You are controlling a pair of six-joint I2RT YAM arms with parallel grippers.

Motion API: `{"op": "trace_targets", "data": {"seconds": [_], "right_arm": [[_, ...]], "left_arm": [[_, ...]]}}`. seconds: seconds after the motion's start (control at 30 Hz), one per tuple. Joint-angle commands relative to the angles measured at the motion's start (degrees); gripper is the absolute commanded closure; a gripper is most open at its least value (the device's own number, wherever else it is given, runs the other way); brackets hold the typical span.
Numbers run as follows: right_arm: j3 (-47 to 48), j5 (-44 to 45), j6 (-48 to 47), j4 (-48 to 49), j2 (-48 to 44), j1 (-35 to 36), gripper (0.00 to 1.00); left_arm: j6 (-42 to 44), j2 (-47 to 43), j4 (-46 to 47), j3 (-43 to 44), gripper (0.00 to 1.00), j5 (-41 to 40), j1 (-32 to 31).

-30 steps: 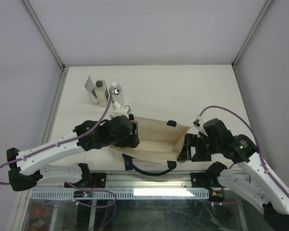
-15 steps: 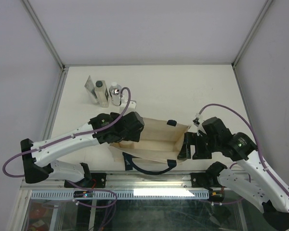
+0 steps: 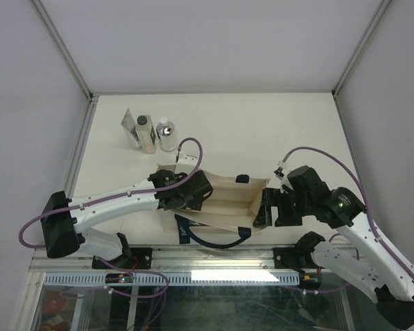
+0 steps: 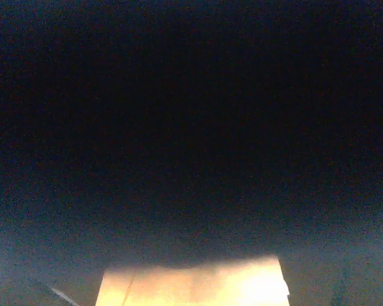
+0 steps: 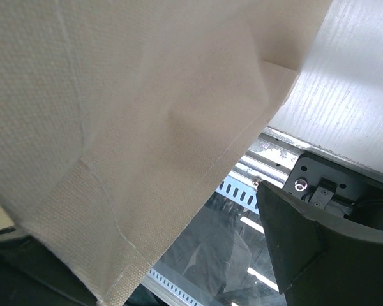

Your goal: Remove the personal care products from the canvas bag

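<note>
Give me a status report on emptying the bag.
Three containers already stand on the table at the far left: a flat tube, a dark-capped bottle and a silvery bottle. In hand: the left gripper reaches into the canvas bag, its camera dark, while the right gripper is open at the bag's edge. One beige bottle is in view.

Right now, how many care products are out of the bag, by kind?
Flat silvery-grey tube: 1
Beige bottle with dark cap: 1
Silvery bottle: 1
Total out of the canvas bag: 3
</note>
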Motion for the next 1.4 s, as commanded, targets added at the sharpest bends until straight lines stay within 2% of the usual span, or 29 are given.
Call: {"op": "trace_targets", "data": {"seconds": [0.0,0.23,0.47,0.7,0.83,1.03,1.37], "right_arm": [[2.0,3.1,-2.7,-0.9,1.2,0.2,0.12],[2.5,3.7,-3.7,-1.1,2.0,0.2,0.12],[3.0,4.7,-4.2,-1.2,2.0,0.1,0.12],[2.6,5.3,-4.1,0.4,1.9,0.1,0.12],[2.9,5.7,-4.2,0.9,2.2,0.1,0.12],[4.5,7.8,-5.0,1.0,3.3,0.2,0.12],[6.6,9.6,-5.9,1.4,5.2,0.2,0.12]], "left_arm": [[-0.8,-0.1,4.3,-3.9,0.03,2.5,2.3],[1.2,3.9,8.8,-6.3,0.07,4.7,3.9],[1.6,3.9,9.2,-6.0,0.39,6.6,3.9],[5.1,2.4,7.5,0.0,0.72,7.3,3.9],[5.0,2.1,6.7,3.7,0.87,7.8,3.9],[5.3,0.2,6.6,8.3,1.0,8.6,3.9],[6.3,-0.7,6.6,15.7,1.0,13.6,4.4]]}}
